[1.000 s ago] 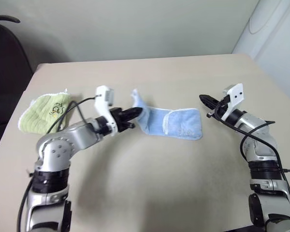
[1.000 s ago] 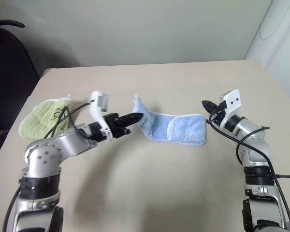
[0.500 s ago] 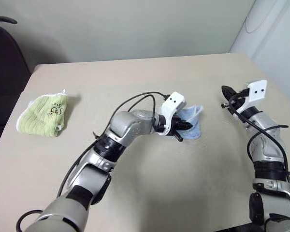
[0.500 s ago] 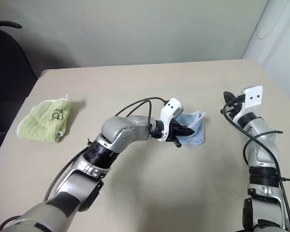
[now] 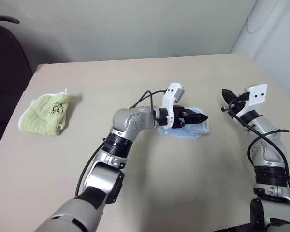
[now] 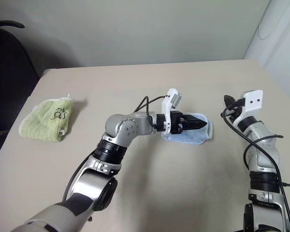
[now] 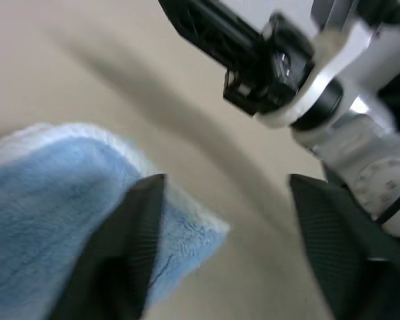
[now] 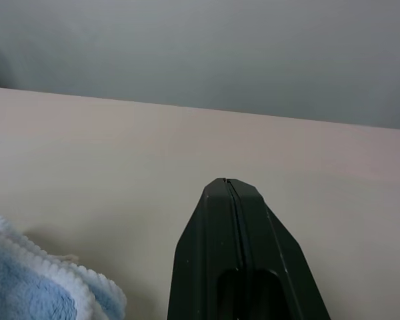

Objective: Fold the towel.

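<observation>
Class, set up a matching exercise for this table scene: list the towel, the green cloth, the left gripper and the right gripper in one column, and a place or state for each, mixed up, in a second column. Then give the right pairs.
Column 1
1. towel
2. green cloth
3. left gripper
4. right gripper

Column 2
A. fingers shut, empty, right of the towel
B. lying near the table's left edge
C. fingers open, over the towel
D. folded, mid-table, light blue

Pairs: 1-D, 2-B, 3-C, 4-A
</observation>
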